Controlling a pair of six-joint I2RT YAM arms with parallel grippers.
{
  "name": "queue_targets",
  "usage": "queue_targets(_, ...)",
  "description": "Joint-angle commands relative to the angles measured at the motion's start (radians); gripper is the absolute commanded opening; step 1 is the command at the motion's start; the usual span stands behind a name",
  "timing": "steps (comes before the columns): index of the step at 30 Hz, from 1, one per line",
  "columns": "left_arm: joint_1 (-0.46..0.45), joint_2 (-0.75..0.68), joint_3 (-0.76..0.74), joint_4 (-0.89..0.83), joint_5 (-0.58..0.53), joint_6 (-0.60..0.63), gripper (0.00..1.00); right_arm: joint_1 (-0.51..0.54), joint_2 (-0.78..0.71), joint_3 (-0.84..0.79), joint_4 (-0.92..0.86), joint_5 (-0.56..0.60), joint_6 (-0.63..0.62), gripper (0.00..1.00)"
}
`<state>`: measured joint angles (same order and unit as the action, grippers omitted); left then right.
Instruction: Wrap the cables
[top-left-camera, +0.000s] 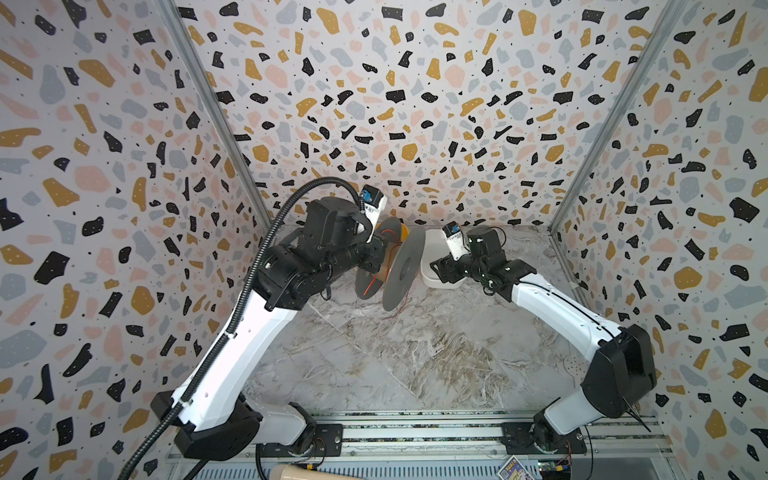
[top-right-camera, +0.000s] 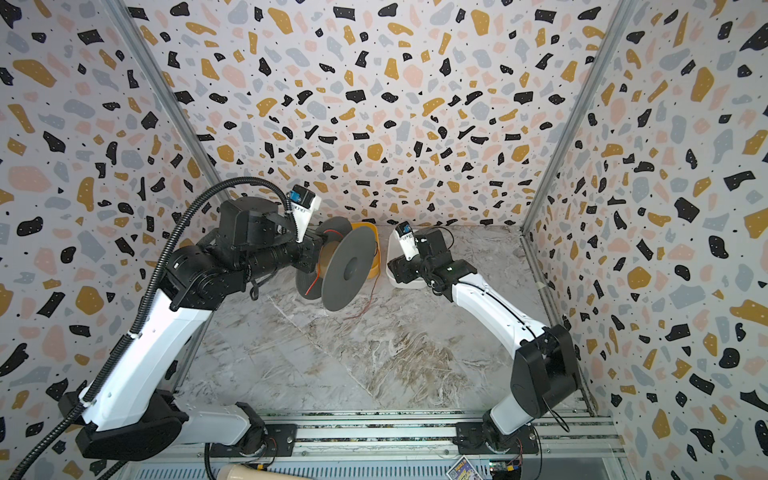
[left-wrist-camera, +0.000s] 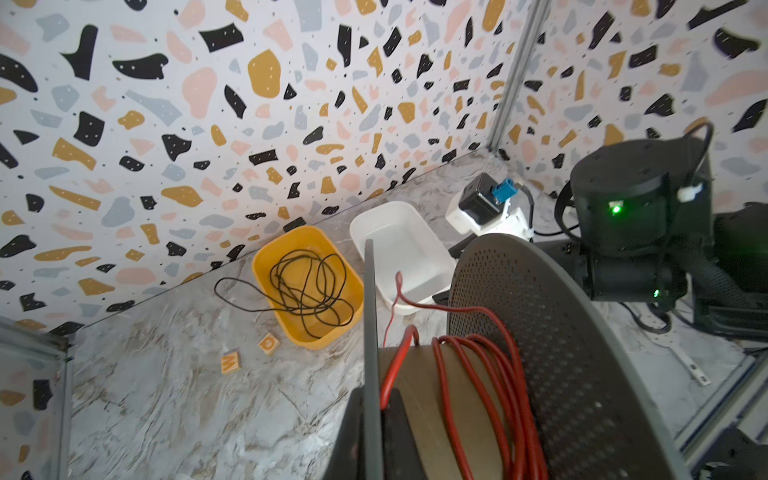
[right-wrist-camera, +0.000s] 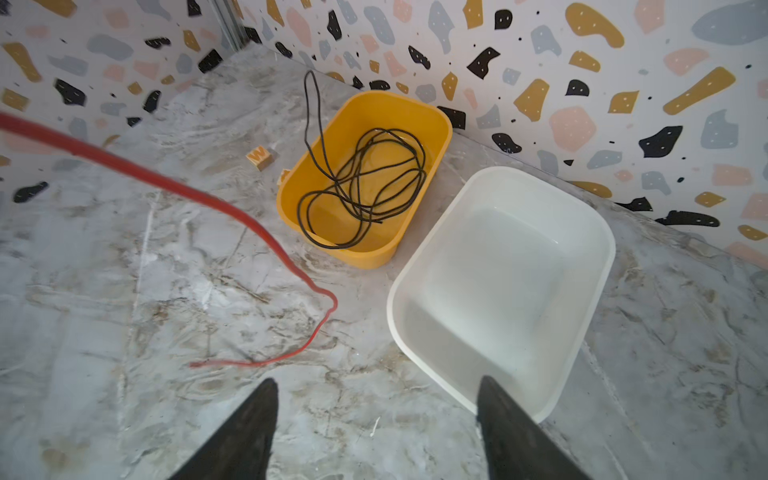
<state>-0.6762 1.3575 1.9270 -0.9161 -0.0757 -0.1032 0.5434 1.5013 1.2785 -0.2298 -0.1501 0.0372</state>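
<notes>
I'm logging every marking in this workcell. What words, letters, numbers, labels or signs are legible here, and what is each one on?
"W": on the wooden block lying on the tabletop near the yellow tub.
"Q", possibly "G" (it is tilted, so I cannot be sure): on the second wooden block, closer to that tub.
Printed card at the front rail: colourful print with a code-like square, too small to read.
Nothing else is legible.

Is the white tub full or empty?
Empty. The white tub shows only its bare floor; the black wire lies mostly in the yellow tub.
</notes>
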Motion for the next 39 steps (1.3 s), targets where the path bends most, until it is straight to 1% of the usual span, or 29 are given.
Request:
queue_targets(1,-0.002,-0.014,0.073,0.101,0.076,-0.036,0.0,0.005,-0.12,-0.04,0.056,-0.037,0.034,0.85)
queue_targets(4,-0.002,-0.012,0.107,0.115,0.087,-0.042,0.0,0.003,-0.203,-0.107,0.087,-0.035,0.055,0.92)
queue_targets(6,-0.001,-0.013,0.12,0.127,0.09,-0.049,0.0,0.003,-0.249,-0.147,0.105,-0.035,0.069,0.93)
queue_targets(12,-0.002,-0.028,0.144,0.188,0.117,-0.075,0.0,0.003,-0.368,-0.288,0.183,-0.033,0.099,0.93)
queue_targets(15,-0.002,-0.037,0.15,0.217,0.149,-0.088,0.0,0.003,-0.397,-0.344,0.22,-0.041,0.11,0.92)
queue_targets(18,-0.002,-0.044,0.15,0.234,0.157,-0.095,0.0,0.004,-0.427,-0.402,0.269,-0.053,0.119,0.92)
queue_targets(22,-0.001,-0.063,0.135,0.269,0.166,-0.107,0.0,0.013,-0.481,-0.494,0.381,-0.079,0.108,0.92)
queue_targets(25,-0.002,-0.078,0.115,0.299,0.163,-0.113,0.0,0.039,-0.508,-0.571,0.481,-0.071,0.079,0.91)
queue_targets(30,-0.001,-0.086,0.112,0.307,0.162,-0.115,0.0,0.091,-0.474,-0.627,0.584,-0.053,0.02,0.89)
queue_targets(34,-0.002,-0.096,0.112,0.312,0.156,-0.116,0.0,0.167,-0.417,-0.647,0.66,-0.019,-0.025,0.87)
queue_targets(39,-0.002,-0.108,0.12,0.309,0.147,-0.116,0.0,0.228,-0.364,-0.653,0.73,-0.012,-0.032,0.85)
